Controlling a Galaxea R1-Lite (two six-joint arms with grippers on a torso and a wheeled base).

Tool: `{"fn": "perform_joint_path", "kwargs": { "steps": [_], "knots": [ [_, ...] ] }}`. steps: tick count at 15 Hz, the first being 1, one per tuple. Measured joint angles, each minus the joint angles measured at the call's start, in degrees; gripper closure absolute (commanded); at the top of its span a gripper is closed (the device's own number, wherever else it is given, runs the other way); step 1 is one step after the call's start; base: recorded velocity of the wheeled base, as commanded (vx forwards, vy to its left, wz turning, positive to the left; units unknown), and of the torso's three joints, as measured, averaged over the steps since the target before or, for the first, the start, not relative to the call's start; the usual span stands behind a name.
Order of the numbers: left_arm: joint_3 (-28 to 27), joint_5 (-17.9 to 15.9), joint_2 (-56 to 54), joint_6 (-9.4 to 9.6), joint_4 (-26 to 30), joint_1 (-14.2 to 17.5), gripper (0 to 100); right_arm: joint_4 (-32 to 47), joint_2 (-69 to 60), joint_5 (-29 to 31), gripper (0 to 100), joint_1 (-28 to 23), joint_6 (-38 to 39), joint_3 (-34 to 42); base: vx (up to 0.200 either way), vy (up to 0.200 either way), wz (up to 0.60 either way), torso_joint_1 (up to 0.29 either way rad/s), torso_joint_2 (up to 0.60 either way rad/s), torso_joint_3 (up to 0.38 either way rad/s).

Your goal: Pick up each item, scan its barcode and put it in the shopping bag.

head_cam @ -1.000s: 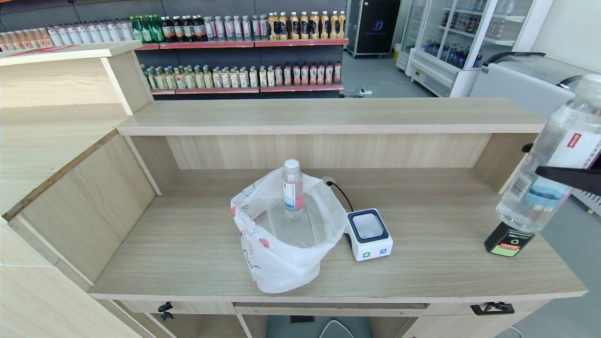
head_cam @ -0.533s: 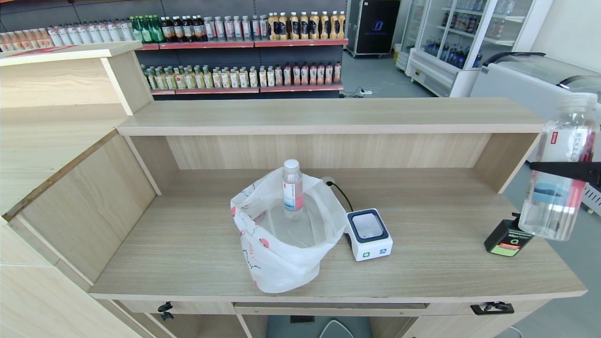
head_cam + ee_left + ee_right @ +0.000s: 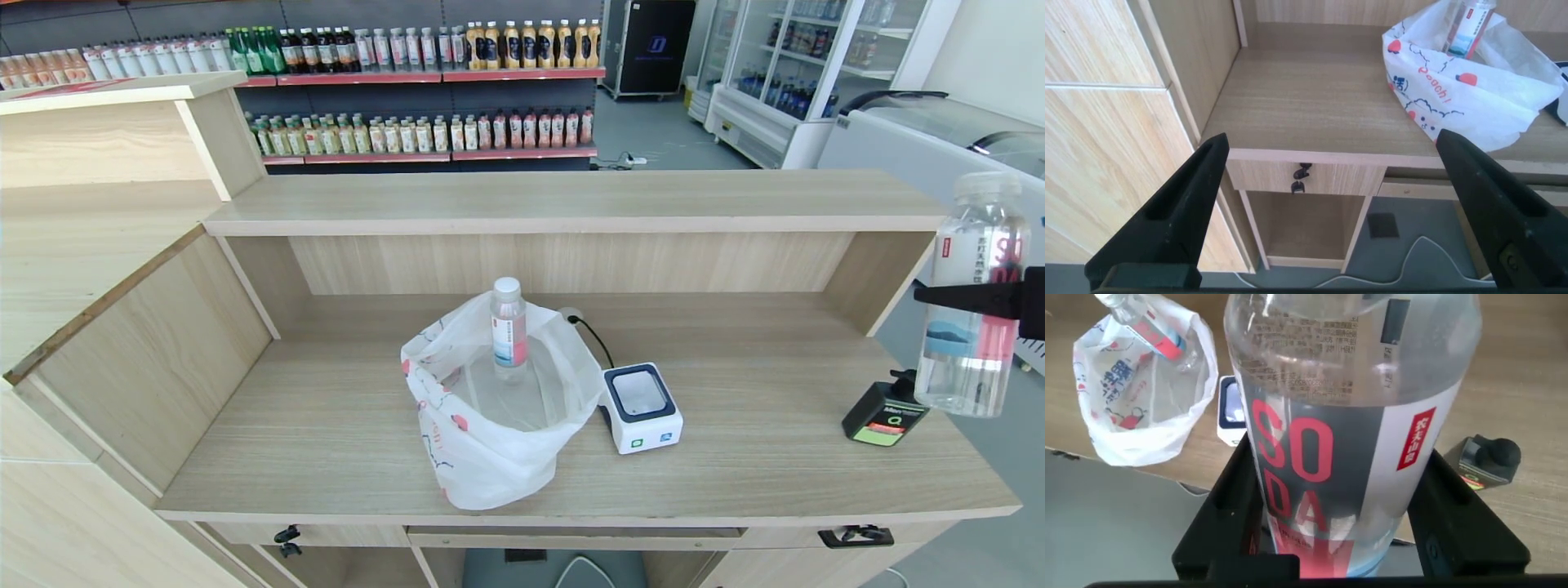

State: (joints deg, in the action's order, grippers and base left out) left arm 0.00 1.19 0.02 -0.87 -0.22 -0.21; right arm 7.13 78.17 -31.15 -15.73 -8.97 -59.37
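My right gripper (image 3: 992,299) is shut on a clear soda bottle (image 3: 973,298), holding it upright in the air past the counter's right end. In the right wrist view that soda bottle (image 3: 1351,433) shows its red lettering, clamped between black fingers (image 3: 1229,527). The white shopping bag (image 3: 482,416) stands open mid-counter with another clear bottle (image 3: 509,331) upright inside. The white barcode scanner (image 3: 641,407) sits just right of the bag. My left gripper (image 3: 1335,208) is open, low off the counter's front left corner, empty.
A small black pump bottle stands near the counter's (image 3: 735,465) right edge, beneath the held bottle. A raised shelf (image 3: 571,200) runs along the back. A cable (image 3: 594,335) leads from the scanner to the rear. Drawer handles (image 3: 856,536) sit under the front edge.
The right gripper has turned the soda bottle from tilted to upright and lowered it a little at the counter's right end. The bag, scanner and left gripper are unchanged.
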Motion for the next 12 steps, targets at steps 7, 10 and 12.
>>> {"fn": "perform_joint_path", "kwargs": {
  "steps": [7, 10, 12],
  "knots": [
    [0.0, 0.0, 0.0, -0.02, 0.0, 0.0, 0, -0.1, 1.3, 6.4, 100, 3.3, 4.6, -0.8, 0.000, 0.000, 0.51, 0.003, 0.00, 0.001],
    [0.0, 0.0, 0.0, 0.00, 0.0, 0.0, 0, -0.2, 3.6, 7.2, 100, 4.5, 9.2, -2.5, 0.000, 0.000, 0.20, 0.001, 0.00, 0.004],
    [0.0, 0.0, 0.0, 0.00, 0.0, 0.0, 0, 0.1, 6.1, 7.1, 100, 5.1, 10.0, -2.0, 0.000, 0.000, 0.00, 0.000, 0.00, 0.000]
  ]
}}
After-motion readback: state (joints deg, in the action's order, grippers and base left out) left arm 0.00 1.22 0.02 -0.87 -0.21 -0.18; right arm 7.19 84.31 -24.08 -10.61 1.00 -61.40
